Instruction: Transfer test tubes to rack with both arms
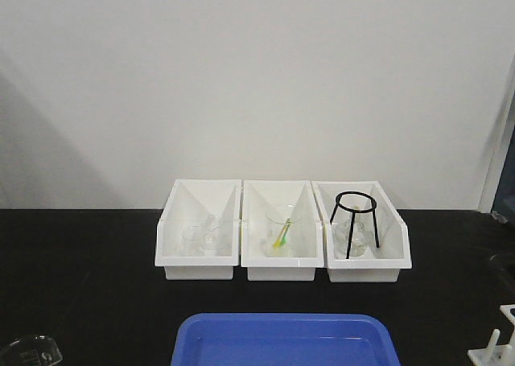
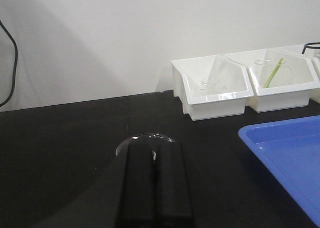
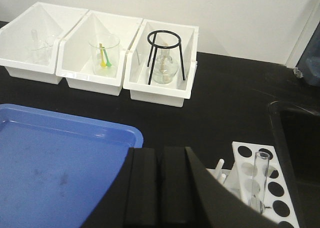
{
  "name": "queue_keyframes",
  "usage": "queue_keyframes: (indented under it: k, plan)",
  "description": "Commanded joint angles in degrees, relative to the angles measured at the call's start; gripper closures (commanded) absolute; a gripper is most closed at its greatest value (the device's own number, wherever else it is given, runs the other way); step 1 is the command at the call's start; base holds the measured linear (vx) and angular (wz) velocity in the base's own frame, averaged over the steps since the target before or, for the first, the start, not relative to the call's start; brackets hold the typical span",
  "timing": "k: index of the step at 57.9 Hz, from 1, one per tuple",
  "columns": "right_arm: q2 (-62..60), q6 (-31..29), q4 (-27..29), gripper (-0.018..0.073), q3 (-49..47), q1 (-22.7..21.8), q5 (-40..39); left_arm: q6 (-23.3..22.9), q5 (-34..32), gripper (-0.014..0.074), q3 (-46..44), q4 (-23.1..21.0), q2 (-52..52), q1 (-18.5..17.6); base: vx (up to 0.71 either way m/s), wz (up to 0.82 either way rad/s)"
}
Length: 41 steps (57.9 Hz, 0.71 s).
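Observation:
The white rack (image 3: 239,162) stands on the black table at the lower right of the right wrist view, with one clear test tube (image 3: 259,182) upright in a hole. Its corner and pegs also show in the front view (image 1: 495,350). My right gripper (image 3: 159,150) is shut and empty, held back short of the gap between the blue tray and the rack, pointing toward it. My left gripper (image 2: 155,145) is shut, its tips short of a clear round glass dish (image 2: 122,147) on the table, pointing toward it. Neither arm shows in the front view.
Three white open-fronted bins (image 1: 282,257) stand in a row at the back, holding glassware, a beaker with a green-yellow stick (image 3: 104,55) and a black wire tripod (image 1: 355,221). A blue tray (image 1: 282,342) lies at the front centre. A dark sunken basin (image 3: 300,138) is right of the rack.

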Motion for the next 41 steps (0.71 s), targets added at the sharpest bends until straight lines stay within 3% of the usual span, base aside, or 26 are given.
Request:
queue_keyframes:
  k: [1,41]
  plan:
    - [0.1,-0.1,1.4,0.0566,-1.9,0.0,-3.9,-0.6,-4.0,0.0611,1.5,-0.2,-1.1,-0.5,0.00,0.00]
    - [0.1,-0.1,1.4,0.0566,-1.9,0.0,-3.9,-0.6,-4.0,0.0611,1.5,-0.2,-1.1,-0.5,0.00,0.00]
